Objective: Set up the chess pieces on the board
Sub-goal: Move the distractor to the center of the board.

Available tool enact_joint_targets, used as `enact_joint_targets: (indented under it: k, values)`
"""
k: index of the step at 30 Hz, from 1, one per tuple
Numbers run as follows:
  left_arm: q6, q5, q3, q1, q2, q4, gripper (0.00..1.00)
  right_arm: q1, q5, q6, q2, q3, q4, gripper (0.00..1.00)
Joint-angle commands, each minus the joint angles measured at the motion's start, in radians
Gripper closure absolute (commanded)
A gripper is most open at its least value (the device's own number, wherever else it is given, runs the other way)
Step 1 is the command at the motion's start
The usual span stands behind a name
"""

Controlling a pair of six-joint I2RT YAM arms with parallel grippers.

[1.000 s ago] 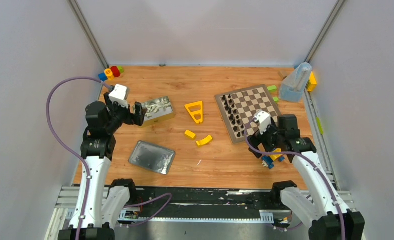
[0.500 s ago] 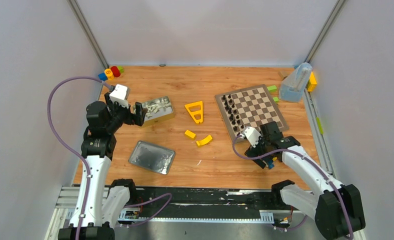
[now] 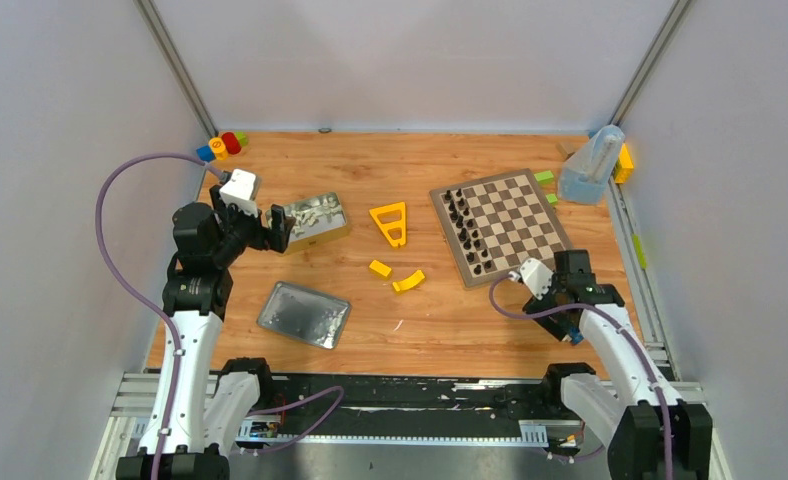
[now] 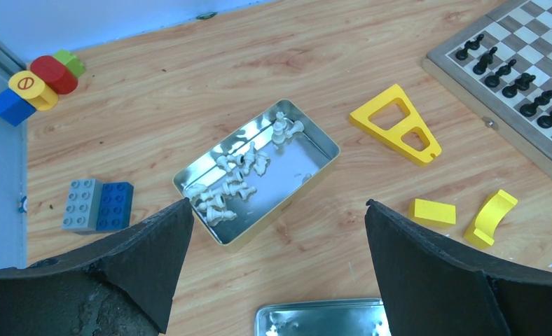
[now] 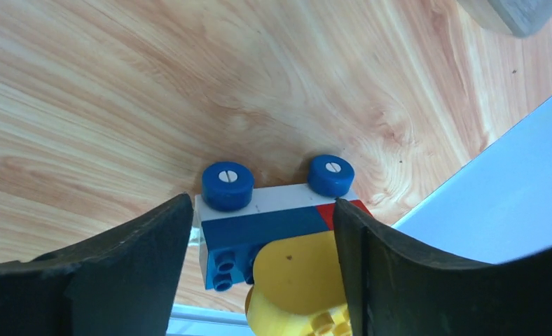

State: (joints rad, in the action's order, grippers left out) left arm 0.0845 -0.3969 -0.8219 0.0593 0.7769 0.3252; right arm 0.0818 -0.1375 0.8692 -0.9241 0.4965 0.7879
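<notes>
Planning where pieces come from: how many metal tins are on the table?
2. One tin, holding pale chess pieces, sits just ahead of the left pincer; the second tin lies below it in the top view.

Top external view: the black chess pieces (image 3: 467, 225) on the board (image 3: 515, 215) are too small for me to tell their types. The same applies to the pale pieces (image 3: 310, 211) in the open tin (image 3: 320, 241). The right arm (image 3: 610, 335) covers the right jaws and most of the brick toy (image 3: 573, 337) near the table's right edge.

Left wrist view: the board is cut by the top and right edges, the flat tin (image 4: 322, 318) by the bottom edge. The pale pieces overlap; I cannot count them.

Right wrist view: the yellow block (image 5: 298, 276) hides part of the brick toy and is cut by the bottom edge. I cannot identify the blurred corner (image 5: 515, 12) at top right.
</notes>
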Motion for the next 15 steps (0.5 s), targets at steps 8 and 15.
enact_joint_targets:
  k: [8,15]
  values:
    - [0.015,-0.025,0.003,0.0,-0.007,-0.026,0.0,-0.204,0.365,-0.377,-0.173,0.372,-0.134,0.14]
    - [0.015,-0.028,0.004,0.001,0.0,-0.026,0.0,-0.35,0.362,-0.673,-0.499,0.603,-0.241,0.14]
